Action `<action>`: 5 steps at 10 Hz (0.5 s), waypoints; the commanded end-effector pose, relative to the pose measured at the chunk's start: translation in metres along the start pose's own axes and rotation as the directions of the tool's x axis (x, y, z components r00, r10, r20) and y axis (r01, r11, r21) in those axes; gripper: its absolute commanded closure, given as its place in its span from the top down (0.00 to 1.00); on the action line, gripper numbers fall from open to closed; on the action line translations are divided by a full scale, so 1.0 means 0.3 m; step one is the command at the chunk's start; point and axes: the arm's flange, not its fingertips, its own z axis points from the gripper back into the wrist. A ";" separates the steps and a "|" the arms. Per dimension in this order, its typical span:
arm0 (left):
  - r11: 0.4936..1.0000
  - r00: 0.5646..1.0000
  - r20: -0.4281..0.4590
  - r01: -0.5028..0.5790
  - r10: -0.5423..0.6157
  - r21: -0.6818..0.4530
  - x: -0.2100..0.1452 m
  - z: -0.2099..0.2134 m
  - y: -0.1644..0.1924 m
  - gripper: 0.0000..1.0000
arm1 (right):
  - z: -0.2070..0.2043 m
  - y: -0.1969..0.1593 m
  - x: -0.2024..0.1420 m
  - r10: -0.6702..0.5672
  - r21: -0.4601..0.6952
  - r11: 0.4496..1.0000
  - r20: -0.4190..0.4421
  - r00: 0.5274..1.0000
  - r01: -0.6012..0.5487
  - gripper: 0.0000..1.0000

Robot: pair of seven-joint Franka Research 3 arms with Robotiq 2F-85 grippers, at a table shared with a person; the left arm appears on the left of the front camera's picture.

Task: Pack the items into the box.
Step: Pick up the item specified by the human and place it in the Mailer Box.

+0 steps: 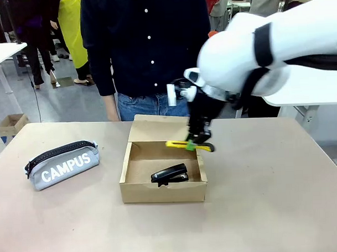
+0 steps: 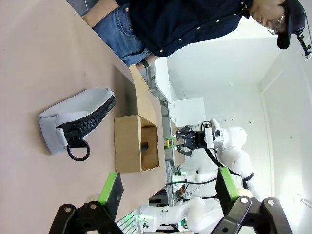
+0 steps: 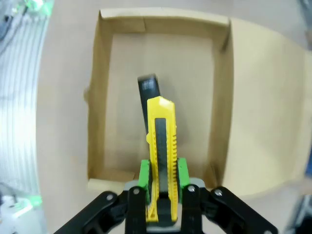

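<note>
The brown cardboard box (image 1: 138, 184) sits mid-table with its lid flap folded back toward the person. A black stapler (image 1: 170, 174) lies inside it near the front wall. My right gripper (image 1: 198, 140) hangs over the box's right rear part, shut on the yellow utility knife (image 1: 180, 144), which sticks out level to the left. In the right wrist view the knife (image 3: 161, 146) is clamped between the green pads (image 3: 144, 174), pointing over the stapler (image 3: 147, 92) and the box floor (image 3: 124, 97). My left gripper (image 2: 165, 192) stands open, far from the box (image 2: 129, 144), holding nothing.
A grey zip pouch (image 1: 63, 164) printed "CAMPUS" lies left of the box. A person in a dark shirt (image 1: 146, 44) stands at the far edge behind the box. Bare tabletop (image 1: 271, 200) spreads to the right and front.
</note>
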 end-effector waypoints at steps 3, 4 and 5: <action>0.999 1.000 0.014 0.022 -0.022 -0.027 -0.006 -0.003 -0.004 1.00 | -0.106 -0.115 0.172 0.057 0.101 0.993 0.004 0.998 -0.057 0.27; 0.999 1.000 0.014 0.022 -0.022 -0.027 -0.006 -0.003 -0.004 1.00 | -0.107 -0.115 0.161 0.043 0.101 0.994 0.001 0.999 -0.043 0.27; 0.999 1.000 0.014 0.022 -0.022 -0.027 -0.006 -0.003 -0.004 1.00 | -0.094 -0.105 0.144 0.035 0.083 0.996 -0.005 0.999 -0.034 0.27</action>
